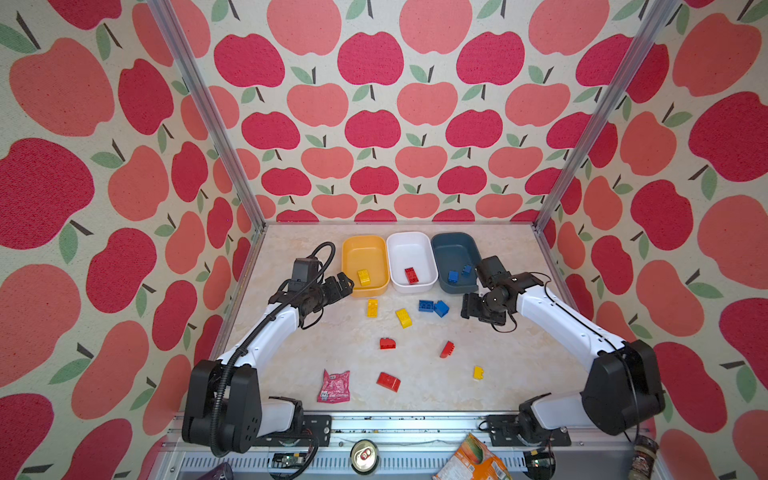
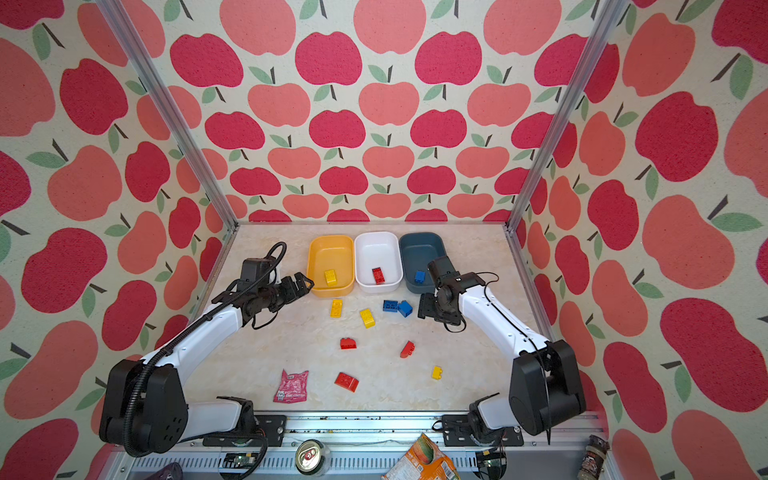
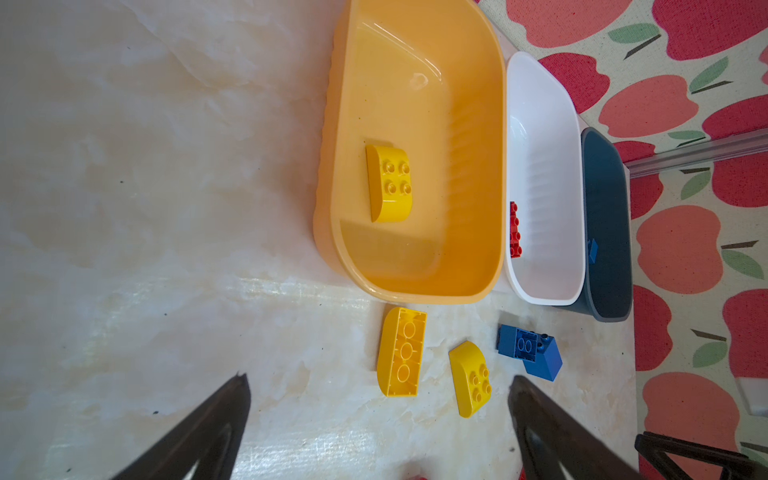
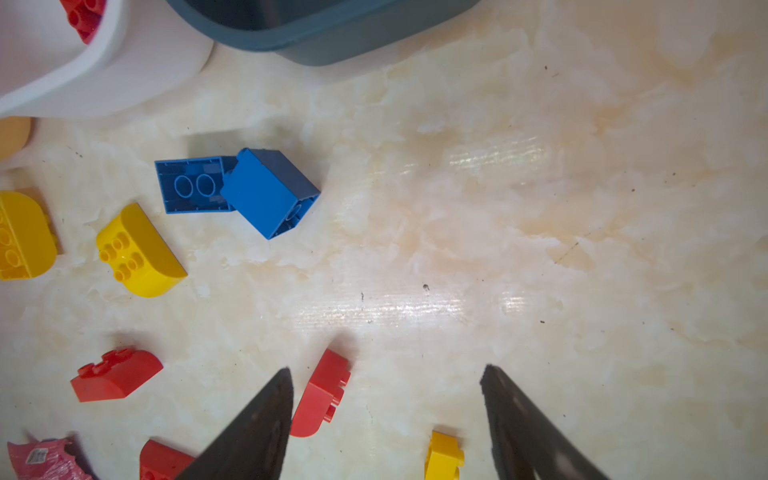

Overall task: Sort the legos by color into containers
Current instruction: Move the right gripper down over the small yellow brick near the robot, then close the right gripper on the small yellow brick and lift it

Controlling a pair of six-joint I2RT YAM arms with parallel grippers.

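Mid-sort, between picks: left gripper (image 3: 378, 382) wide, empty, by yellow tub (image 3: 478, 166); right gripper (image 4: 386, 374) parted, empty, beside blue tub (image 4: 316, 37); eight legos (image 1: 403, 318) loose on surface (image 1: 332, 345); next likely blue pair (image 4: 270, 191), calling for leftward reach, descent, squeeze.

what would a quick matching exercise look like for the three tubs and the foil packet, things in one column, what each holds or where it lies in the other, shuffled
Column one
1. yellow-orange tub
2. white tub
3. dark blue-grey tub
4. pink foil packet

Column two
A. holds blue bricks
B. lies on the table, outside every tub
C. holds a red brick
D. holds a yellow brick

Pairs: 1-D, 2-C, 3-A, 4-B
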